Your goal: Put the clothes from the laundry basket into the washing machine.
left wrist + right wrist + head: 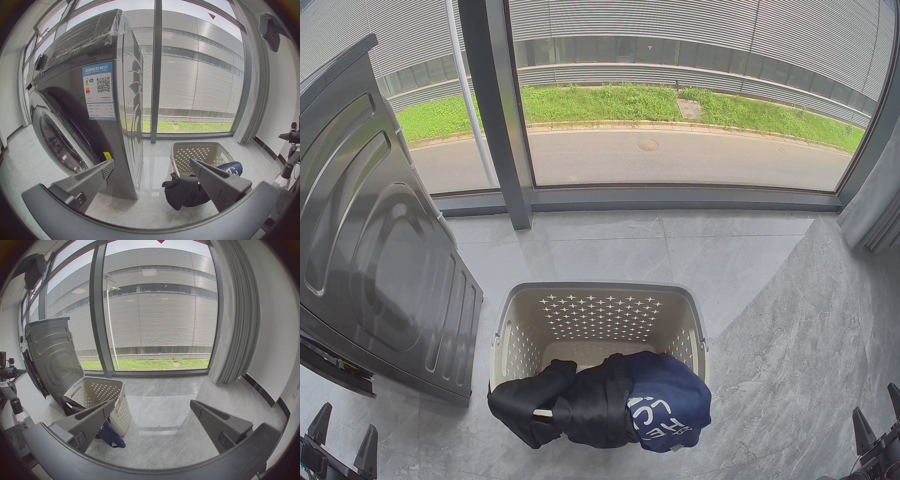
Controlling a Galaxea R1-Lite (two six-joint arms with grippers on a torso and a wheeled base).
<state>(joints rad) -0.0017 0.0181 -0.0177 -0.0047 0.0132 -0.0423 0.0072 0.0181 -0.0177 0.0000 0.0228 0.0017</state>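
A beige laundry basket (599,312) stands on the grey floor in front of me. A black garment (575,403) and a navy printed garment (669,400) hang over its near rim. The grey washing machine (375,250) stands to the basket's left, and its round door (59,143) faces away from the basket. My left gripper (342,437) is open, low at the near left, apart from the clothes. My right gripper (878,415) is open at the near right, clear of the basket (100,396). The basket (203,154) and the black garment (184,192) lie beyond the left gripper's fingers (218,182).
A tall window with a dark upright frame post (500,112) runs behind the basket. A grey curtain (875,206) hangs at the far right. Bare floor (787,300) spreads to the right of the basket and between it and the window.
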